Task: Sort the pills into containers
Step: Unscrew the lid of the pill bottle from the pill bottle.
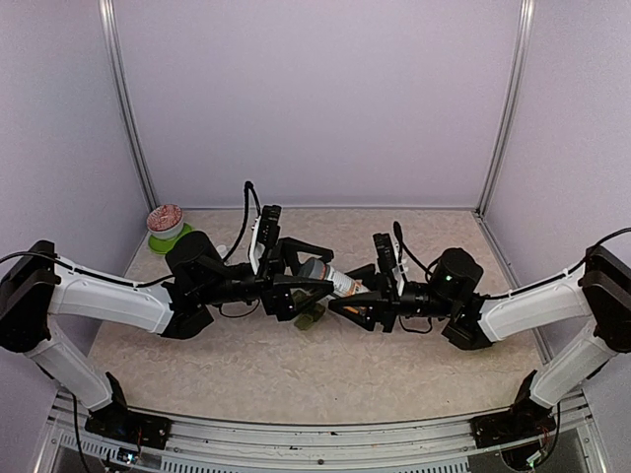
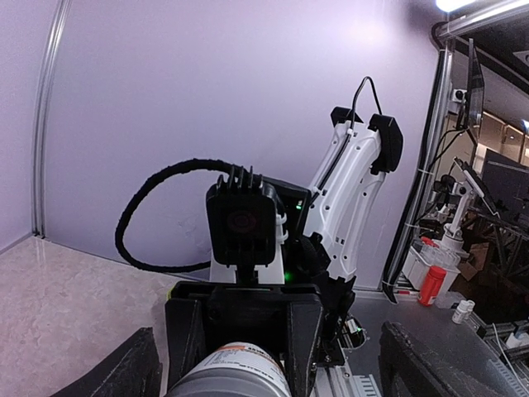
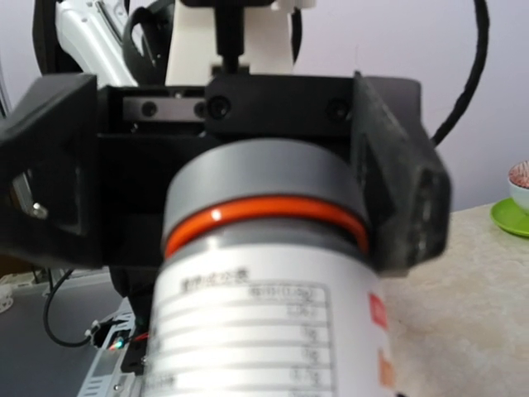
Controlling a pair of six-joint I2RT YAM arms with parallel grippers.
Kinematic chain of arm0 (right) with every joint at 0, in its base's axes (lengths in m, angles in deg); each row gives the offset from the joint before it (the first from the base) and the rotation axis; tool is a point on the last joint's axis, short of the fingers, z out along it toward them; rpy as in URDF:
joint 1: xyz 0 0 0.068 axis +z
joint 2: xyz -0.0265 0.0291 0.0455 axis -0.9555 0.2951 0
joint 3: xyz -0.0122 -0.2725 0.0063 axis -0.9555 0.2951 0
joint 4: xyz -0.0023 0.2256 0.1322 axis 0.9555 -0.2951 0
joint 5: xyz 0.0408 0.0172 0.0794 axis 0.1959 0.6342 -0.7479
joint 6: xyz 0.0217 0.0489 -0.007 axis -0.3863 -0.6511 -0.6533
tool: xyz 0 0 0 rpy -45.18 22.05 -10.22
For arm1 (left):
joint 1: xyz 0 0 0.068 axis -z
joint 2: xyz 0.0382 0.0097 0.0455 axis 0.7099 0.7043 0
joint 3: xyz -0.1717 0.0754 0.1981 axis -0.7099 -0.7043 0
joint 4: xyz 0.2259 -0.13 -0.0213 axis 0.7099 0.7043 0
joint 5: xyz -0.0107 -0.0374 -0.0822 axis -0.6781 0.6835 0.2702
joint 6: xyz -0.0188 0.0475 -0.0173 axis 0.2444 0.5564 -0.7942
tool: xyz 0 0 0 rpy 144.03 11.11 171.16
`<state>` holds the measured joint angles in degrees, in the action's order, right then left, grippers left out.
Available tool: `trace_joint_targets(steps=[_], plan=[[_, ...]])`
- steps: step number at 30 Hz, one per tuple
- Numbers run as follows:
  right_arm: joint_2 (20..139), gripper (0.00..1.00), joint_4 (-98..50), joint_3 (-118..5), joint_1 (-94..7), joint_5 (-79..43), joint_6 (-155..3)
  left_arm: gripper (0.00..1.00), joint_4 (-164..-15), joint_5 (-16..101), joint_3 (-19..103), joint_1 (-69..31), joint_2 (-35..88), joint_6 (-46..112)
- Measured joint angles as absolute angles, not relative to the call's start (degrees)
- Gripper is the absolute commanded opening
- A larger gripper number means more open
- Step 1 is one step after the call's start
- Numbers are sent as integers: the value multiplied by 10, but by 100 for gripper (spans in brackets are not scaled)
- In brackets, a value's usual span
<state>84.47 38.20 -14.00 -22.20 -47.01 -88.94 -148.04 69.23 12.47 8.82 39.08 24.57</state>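
Dead centre, the right gripper (image 1: 347, 290) gripped the pill bottle (image 1: 340, 283) while the left gripper (image 1: 319, 271) stood wide around its cap (image 3: 264, 178), not clamped yet. The containers (image 1: 313, 316) lay just below. Uncapping step, I'd say; next, clamp and twist.

The bottle (image 3: 264, 331) has a matt white paper label with grey print, a smooth grey plastic cap (image 3: 264, 178) and a glossy orange ring (image 3: 264, 211). The left hand (image 1: 311, 281) and right hand (image 1: 343, 293) look like matt black plastic. The arm shells (image 1: 108, 296) are glossy white. The desk (image 1: 296, 374) is matt, mottled beige. The posts (image 1: 126, 108) are brushed metal.
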Motion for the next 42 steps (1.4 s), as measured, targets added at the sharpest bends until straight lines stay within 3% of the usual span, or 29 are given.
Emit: trace_joint_targets(steps=[9, 19, 31, 42], plan=[[836, 9, 382, -136, -224, -468, -885, 81, -1480, 686, 124, 88, 391, 243], [831, 9, 382, -133, -225, -479, -883, 48, -1480, 677, 124, 82, 396, 232], [824, 10, 376, -122, -241, -469, -882, 47, -1478, 651, 123, 75, 395, 207], [790, 10, 360, -108, -254, -447, -865, 47, -1367, 538, 117, 60, 315, 240]])
